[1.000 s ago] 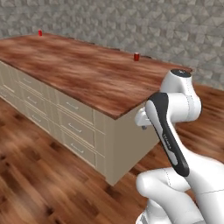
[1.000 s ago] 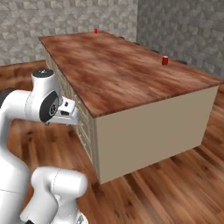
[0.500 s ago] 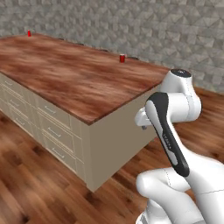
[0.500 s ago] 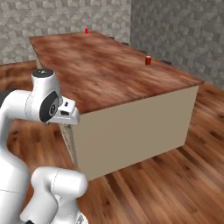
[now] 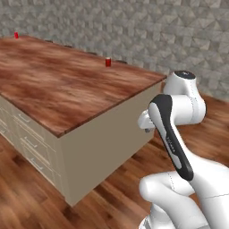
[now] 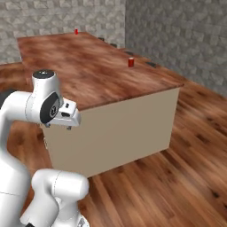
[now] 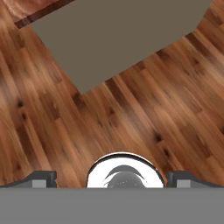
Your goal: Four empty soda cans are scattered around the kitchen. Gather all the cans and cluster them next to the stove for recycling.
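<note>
Two red soda cans stand on the wood-topped island [image 5: 67, 89]. One can [image 5: 108, 62] [image 6: 131, 62] is near the far edge, close to the island's end. The other can [image 5: 16, 35] [image 6: 76, 31] is at the distant corner. My gripper [image 5: 146, 129] [image 6: 68, 127] hangs tucked close to the arm, off the island's near end and well short of both cans. In the hand view the gripper [image 7: 113, 178] points down at the floor, fingertips [image 7: 43, 177] wide apart, open and holding nothing. The stove is out of view.
The island's plain beige end panel [image 6: 119, 133] faces me, with drawers [image 5: 27, 145] along its long left side. Wooden floor [image 6: 177, 177] lies around the island. A grey stone wall [image 5: 147, 31] runs behind it.
The whole scene has slid left in both base views and the island's end now faces me, so the base has driven. The arm keeps its pose and the gripper stays open.
</note>
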Robot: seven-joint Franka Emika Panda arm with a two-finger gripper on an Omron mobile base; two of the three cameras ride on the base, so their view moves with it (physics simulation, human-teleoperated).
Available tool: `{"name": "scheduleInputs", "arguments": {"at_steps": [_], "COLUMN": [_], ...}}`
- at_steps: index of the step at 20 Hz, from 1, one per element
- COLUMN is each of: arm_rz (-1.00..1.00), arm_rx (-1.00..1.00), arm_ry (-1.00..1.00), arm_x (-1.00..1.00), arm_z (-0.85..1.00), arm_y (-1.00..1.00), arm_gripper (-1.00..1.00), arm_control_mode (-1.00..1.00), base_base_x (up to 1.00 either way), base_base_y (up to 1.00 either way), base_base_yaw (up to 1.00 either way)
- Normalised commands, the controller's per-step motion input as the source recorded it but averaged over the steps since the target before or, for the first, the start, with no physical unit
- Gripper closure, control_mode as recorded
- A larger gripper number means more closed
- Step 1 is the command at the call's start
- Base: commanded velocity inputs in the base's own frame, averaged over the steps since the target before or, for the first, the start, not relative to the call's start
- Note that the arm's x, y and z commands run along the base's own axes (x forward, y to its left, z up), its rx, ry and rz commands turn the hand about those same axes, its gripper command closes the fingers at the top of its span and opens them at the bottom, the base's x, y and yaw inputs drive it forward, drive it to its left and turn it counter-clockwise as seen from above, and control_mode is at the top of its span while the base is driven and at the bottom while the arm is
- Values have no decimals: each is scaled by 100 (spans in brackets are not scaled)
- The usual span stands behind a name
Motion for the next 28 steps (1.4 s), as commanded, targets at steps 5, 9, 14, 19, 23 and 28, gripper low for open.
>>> {"name": "scheduleInputs", "arguments": {"at_steps": [5,9,14,19,23,28], "arm_rz": [0,0,0,0,0,0], "arm_rx": [0,0,0,0,0,0], "arm_ry": [0,0,0,0,0,0], "arm_x": [0,0,0,0,0,0], "arm_z": [0,0,0,0,0,0], "arm_y": [0,0,0,0,0,0], "arm_gripper": [-100,-100,-100,-100,-100,-100], "arm_control_mode": [100,100,100,100,100,100], "base_base_x": [11,9,6,7,7,6], "base_base_y": [-83,-84,-84,-81,-80,-81], "base_base_yaw": [0,0,0,0,0,0]}}
